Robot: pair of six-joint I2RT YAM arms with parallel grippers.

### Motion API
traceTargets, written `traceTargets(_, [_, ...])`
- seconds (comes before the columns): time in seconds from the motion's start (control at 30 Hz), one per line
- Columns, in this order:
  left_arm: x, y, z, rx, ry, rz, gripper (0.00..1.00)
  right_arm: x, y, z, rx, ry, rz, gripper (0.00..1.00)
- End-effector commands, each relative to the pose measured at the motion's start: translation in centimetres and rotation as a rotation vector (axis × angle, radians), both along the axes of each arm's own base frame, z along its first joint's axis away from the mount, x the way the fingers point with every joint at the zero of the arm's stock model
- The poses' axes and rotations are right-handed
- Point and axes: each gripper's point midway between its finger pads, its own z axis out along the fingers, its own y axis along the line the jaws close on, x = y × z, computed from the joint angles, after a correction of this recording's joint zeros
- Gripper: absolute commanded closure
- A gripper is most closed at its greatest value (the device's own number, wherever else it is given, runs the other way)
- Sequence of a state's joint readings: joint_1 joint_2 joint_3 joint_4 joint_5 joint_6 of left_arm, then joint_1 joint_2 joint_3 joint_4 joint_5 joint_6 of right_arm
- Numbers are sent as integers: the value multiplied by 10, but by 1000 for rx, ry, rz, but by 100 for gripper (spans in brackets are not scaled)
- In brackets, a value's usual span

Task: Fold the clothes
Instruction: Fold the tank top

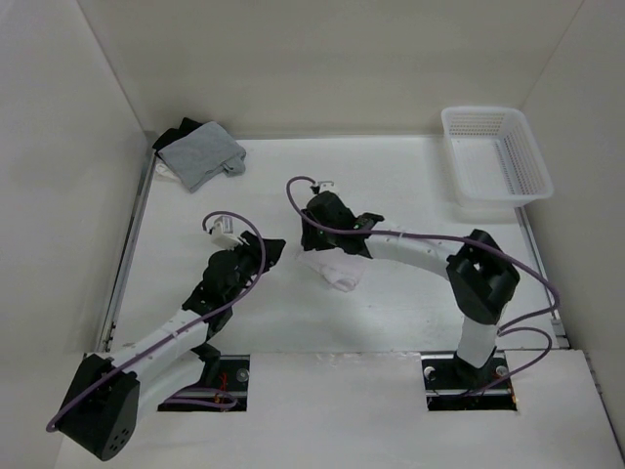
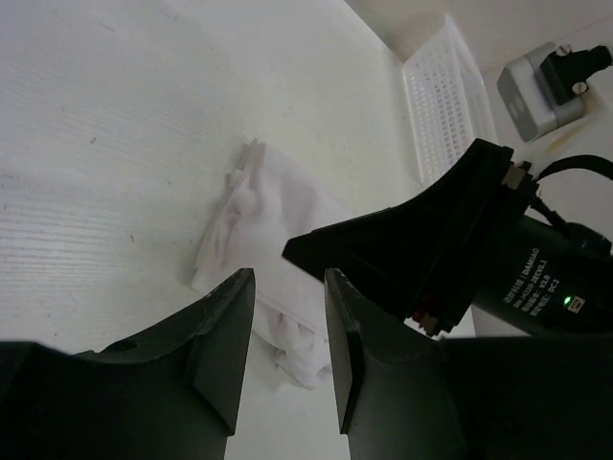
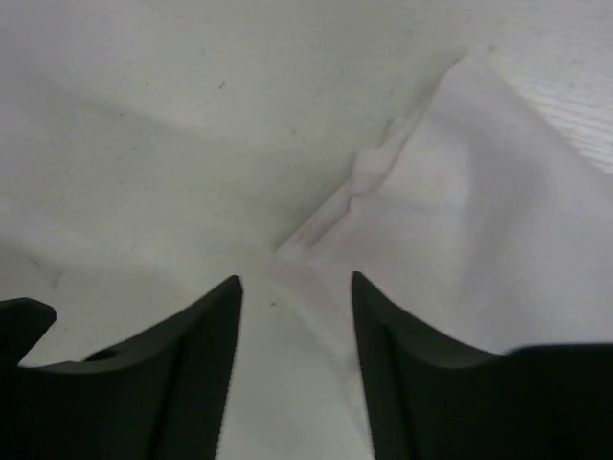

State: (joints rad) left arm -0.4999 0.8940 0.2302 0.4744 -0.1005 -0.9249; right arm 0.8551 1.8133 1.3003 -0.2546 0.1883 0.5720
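White shirt (image 1: 340, 276), partly hidden under the parted right gripper (image 3: 295, 283), lies folded; left gripper (image 2: 289, 278) parted, empty.

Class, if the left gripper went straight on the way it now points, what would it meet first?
The left gripper would probably meet the folded white shirt first, seen between its open fingers; depth is unclear, and the right gripper sits close beside that line.

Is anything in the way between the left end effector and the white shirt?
No, nothing visible. The white shirt lies on the table right ahead of the open left end effector. The right end effector is at its other side.
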Motion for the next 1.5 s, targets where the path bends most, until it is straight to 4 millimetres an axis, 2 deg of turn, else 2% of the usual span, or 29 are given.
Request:
traceTargets(0.0, [2,2,13,-31,-39,-2,66,-3,30,36,82,-49,12,42])
traceTargets(0.07, [2,0,15,-28,-40,-13,66,-7,34,53,158,-80,9,39])
traceTargets(0.13, [4,-1,16,-25,-43,-17,66,-13,26,69,224,-115,1,39])
traceTargets(0.2, [6,-6,17,-22,-39,-27,65,-22,13,82,288,-156,-4,47])
traceTargets(0.27, [8,-18,19,-21,-39,-56,65,-19,-11,77,323,-164,-35,65])
traceTargets(0.33, [8,-34,20,-19,-42,-98,65,-18,-29,60,348,-112,-61,87])
traceTargets(0.37, [7,-42,20,-19,-44,-118,65,-21,-35,54,364,-89,-60,92])
traceTargets(0.43, [5,-56,16,-12,-37,-151,65,-27,-47,46,390,-96,-70,95])
traceTargets(0.5, [2,-61,10,-1,-21,-165,65,-36,-62,44,417,-140,-86,95])
traceTargets(0.57, [-1,-55,-2,26,0,-159,64,-45,-79,37,434,-174,-114,95])
traceTargets(0.63, [-2,-39,-16,69,32,-122,62,-53,-99,29,432,-198,-162,95])
traceTargets(0.77, [-5,-4,-44,176,110,-39,54,-64,-150,17,416,-275,-306,89])
traceTargets(0.87, [-8,24,-58,248,143,25,50,-58,-190,21,419,-336,-432,82])
traceTargets(0.97, [-7,46,-62,273,175,94,47,-49,-221,32,424,-386,-539,62])
traceTargets(1.07, [-6,54,-60,277,188,119,46,-37,-246,39,412,-440,-613,40])
traceTargets(1.17, [-6,57,-61,267,194,135,44,-34,-259,33,392,-468,-642,31])
traceTargets(1.23, [-3,59,-60,276,192,142,43,-35,-266,23,384,-469,-668,30])
traceTargets(1.33, [4,58,-49,276,173,141,44,-34,-266,29,399,-482,-657,28])
traceTargets(1.47, [10,48,-40,248,142,136,44,-32,-261,17,379,-438,-653,28])
